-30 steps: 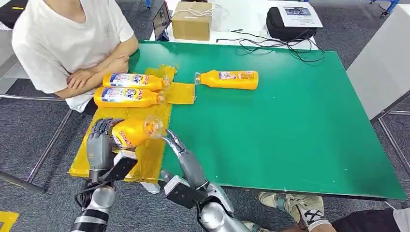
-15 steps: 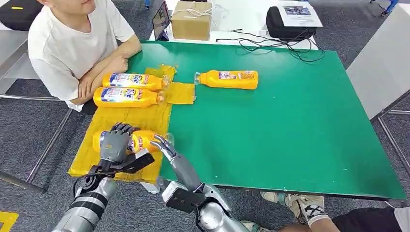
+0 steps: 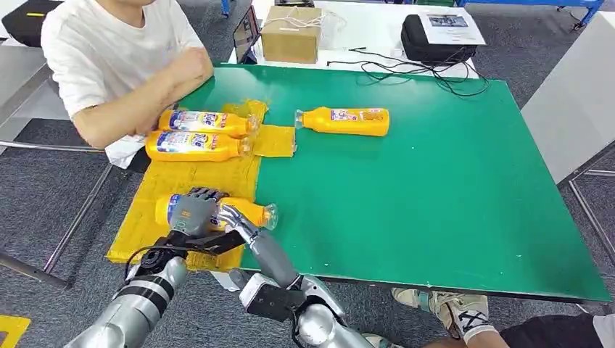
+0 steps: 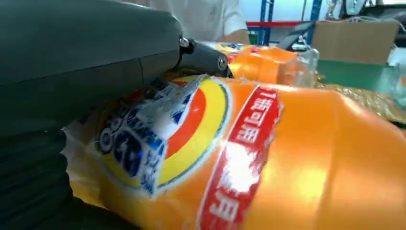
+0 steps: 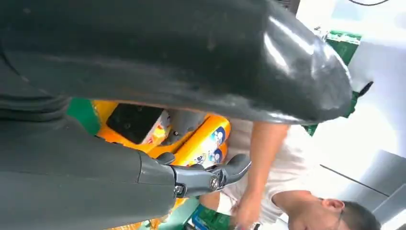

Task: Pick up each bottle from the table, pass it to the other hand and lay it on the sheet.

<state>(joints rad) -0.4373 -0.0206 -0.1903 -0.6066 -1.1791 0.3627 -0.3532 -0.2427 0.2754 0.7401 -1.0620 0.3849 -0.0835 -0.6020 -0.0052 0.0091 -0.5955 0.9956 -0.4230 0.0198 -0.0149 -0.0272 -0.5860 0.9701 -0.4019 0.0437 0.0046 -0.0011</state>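
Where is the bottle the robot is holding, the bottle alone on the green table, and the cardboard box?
held bottle (image 3: pixel 250 211): head view, on its orange body by the neck.
lone bottle (image 3: pixel 348 121): head view, on its middle.
cardboard box (image 3: pixel 289 34): head view, on its front side.

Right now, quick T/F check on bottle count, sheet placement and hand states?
1. Two orange bottles lie side by side at the far end of the yellow sheet. True: far bottle, next bottle.
2. The left hand holds nothing. False: it grips the near bottle, which lies on its side on the sheet.
3. One orange bottle lies on the bare green table, off the sheet. True.
4. That lone bottle stands upright. False: it lies on its side.
5. The right hand grips the near bottle. False: its fingers are spread beside the bottle, holding nothing.
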